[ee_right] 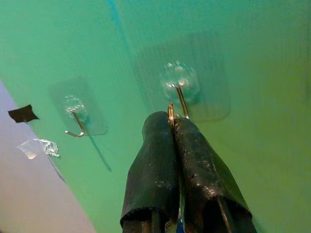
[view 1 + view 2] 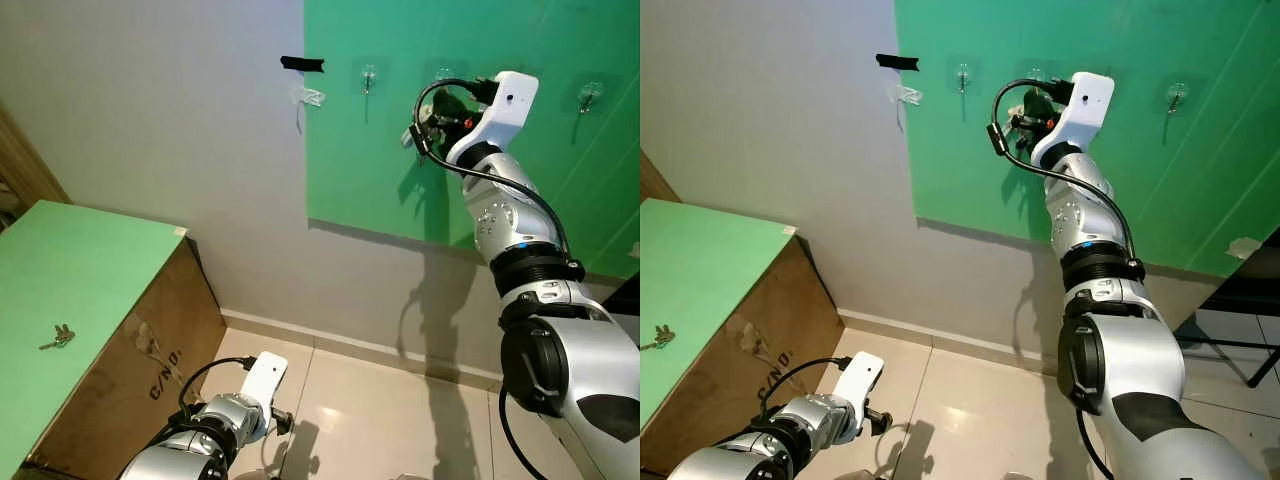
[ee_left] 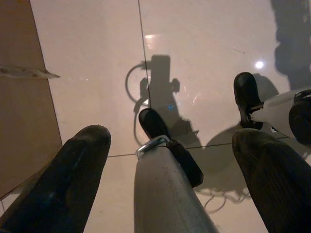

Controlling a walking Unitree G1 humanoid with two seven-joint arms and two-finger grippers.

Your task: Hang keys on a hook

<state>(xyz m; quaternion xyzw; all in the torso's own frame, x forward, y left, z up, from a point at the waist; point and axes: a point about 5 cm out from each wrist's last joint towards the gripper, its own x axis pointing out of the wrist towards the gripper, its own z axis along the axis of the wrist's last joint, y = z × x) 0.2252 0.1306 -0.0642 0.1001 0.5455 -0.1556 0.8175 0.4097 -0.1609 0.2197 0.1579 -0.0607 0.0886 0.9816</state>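
- Because our right gripper (image 1: 172,119) is pressed together on a thin brass-coloured ring (image 1: 170,110), we judge that the next move turns on how that ring sits against the wire of the hook (image 1: 181,101) just beyond our fingertips.
- In the right wrist view the ring pokes out between the two black fingers, standing roughly along their line, and the hook's wire runs down from its clear adhesive pad to meet the fingertips; we cannot tell whether the ring is already over the wire or only touching it.
- The keys themselves are hidden below the fingers, so we take the ring for part of them.
- From the head camera our right arm is raised to the green panel (image 2: 560,150) on the wall, its wrist at the middle hook of the row, with another hook (image 2: 368,76) to its left and a third (image 2: 590,95) to its right.
- Our left gripper (image 3: 170,141) hangs low over the tiled floor (image 3: 204,58), fingers spread with nothing between them, well apart from the wall.
- A second bunch of keys (image 2: 58,336) lies on the green-topped box (image 2: 90,260) at our left, nearer the left arm.
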